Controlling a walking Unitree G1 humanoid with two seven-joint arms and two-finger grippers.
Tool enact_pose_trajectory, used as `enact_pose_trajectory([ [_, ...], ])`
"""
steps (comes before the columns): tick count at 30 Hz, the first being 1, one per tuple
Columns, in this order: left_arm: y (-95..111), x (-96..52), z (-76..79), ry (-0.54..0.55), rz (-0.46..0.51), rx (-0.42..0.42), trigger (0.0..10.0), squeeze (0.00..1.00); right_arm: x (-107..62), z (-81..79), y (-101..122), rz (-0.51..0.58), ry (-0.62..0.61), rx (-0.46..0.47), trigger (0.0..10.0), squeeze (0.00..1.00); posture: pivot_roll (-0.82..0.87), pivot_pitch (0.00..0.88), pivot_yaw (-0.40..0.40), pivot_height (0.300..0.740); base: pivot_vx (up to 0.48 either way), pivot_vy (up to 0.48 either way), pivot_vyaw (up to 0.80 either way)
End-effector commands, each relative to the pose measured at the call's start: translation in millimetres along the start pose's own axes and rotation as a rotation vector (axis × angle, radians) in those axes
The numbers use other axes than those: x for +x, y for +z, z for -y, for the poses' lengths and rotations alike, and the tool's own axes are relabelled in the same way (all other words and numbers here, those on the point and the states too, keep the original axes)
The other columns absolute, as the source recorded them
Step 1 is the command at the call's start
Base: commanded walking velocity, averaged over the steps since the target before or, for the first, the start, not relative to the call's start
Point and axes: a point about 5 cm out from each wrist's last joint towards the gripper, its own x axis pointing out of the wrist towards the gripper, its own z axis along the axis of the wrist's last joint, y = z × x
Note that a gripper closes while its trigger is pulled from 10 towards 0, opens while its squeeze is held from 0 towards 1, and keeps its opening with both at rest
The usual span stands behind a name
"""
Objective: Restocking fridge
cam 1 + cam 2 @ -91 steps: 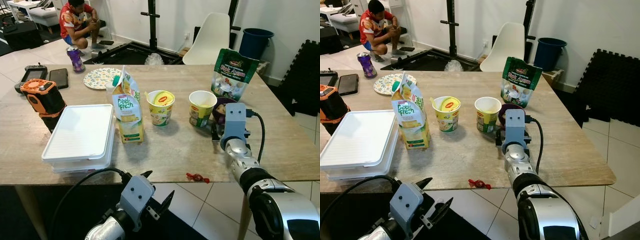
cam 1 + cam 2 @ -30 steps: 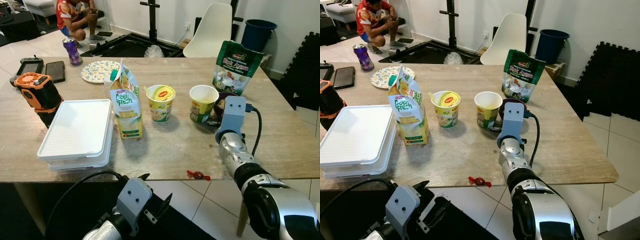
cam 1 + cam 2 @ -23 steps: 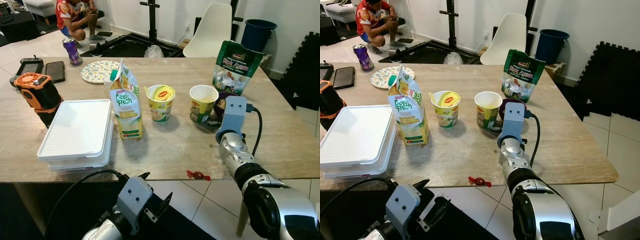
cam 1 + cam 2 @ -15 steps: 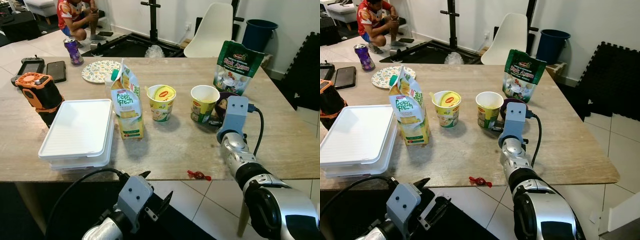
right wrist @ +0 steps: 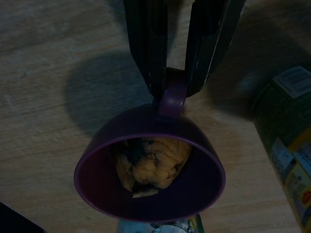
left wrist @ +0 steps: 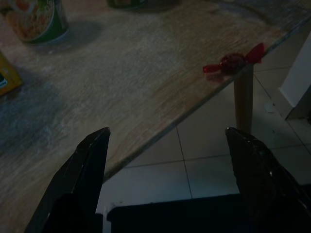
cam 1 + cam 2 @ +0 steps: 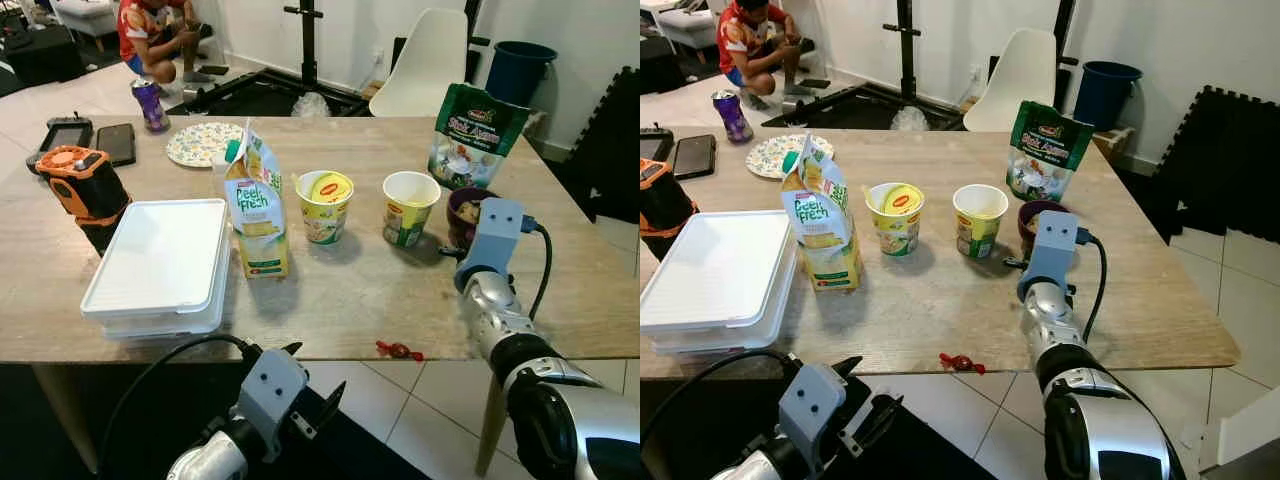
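Purple cup (image 5: 150,170) pinched by its handle (image 5: 171,99) between the black fingers (image 5: 146,48) of the right gripper (image 5: 177,85), out past the fingertips with its mouth turned toward the wrist camera. Looks like moving it aside over the table (image 7: 350,290). Best done slowly: lift straight up, keep the rim level so the brownish lump of food (image 5: 150,162) inside stays put, and swing wide of the paper noodle cup (image 7: 408,208) just beside the fingers. Worth watching for rotation too, since a grip on a thin handle alone lets a loaded cup tip forward.

Fingers of that gripper nearly closed, clamped on either side of the handle, touching it and nothing else; cup body hangs just beyond the tips, over wood. Whether its base rests on the table or clears it, cannot tell.

Left gripper (image 6: 167,141) low, below and outside the table edge, fingers spread wide and holding nothing. Between and beyond those fingers: table edge, floor tiles, and a red wrapped sweet (image 6: 234,62) lying near the edge, well apart from either fingertip.
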Motion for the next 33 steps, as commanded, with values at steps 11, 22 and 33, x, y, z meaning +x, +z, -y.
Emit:
enact_pose_trajectory([
  [11,-6,9.5,-2.1,0.000,0.000,-0.006,10.0,0.00,-7.8,7.5,-25,-0.065,0.141,-0.022,2.4,0.00,0.07,0.125,-0.007,0.734,0.000,0.000,0.00],
  [22,-8,15.6,-7.6,0.033,0.009,-0.003,10.0,0.00,-10.7,2.6,-21,-0.030,0.296,0.012,0.0,0.00,0.06,0.117,-0.009,0.734,0.000,0.000,0.00],
  [33,-8,18.3,-13.7,0.075,0.015,-0.008,10.0,0.00,-16.3,-11.8,-19,-0.007,0.474,-0.101,0.0,0.00,0.07,0.091,-0.020,0.734,0.000,0.000,0.00],
])
